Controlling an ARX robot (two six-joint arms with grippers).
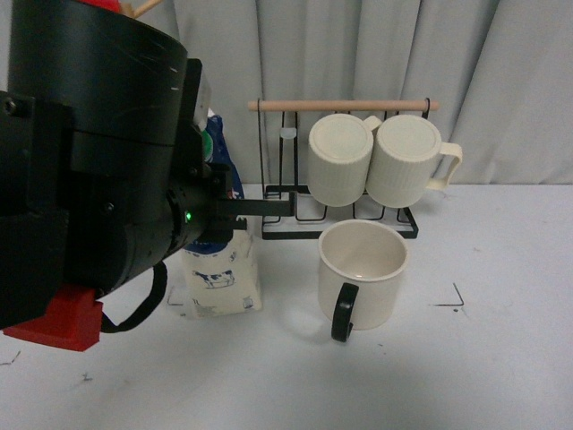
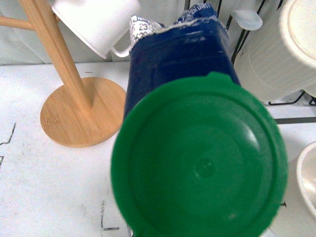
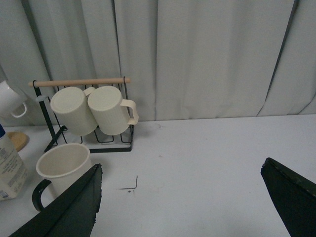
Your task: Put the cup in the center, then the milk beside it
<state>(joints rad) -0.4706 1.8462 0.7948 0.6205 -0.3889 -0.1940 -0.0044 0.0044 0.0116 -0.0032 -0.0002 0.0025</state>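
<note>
Milk (image 1: 222, 278) stands on the counter (image 1: 501, 358) near the cup (image 1: 363, 264), on its left, and the cup sits mid-counter. Left end effector (image 1: 260, 208) is right at the green cap (image 2: 197, 163), can't tell if it's clenched or let go. Right end effector (image 3: 180, 170) is spread wide, empty. Worry imo: it's tall and the contact is high, so any sideways drag could tip it into the cup or the rack (image 1: 340, 106).

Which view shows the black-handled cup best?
The front view: the cup stands whole, upright, handle toward the camera. The right wrist view shows it partly behind the right tool; the left wrist view shows only a sliver of rim.
</note>
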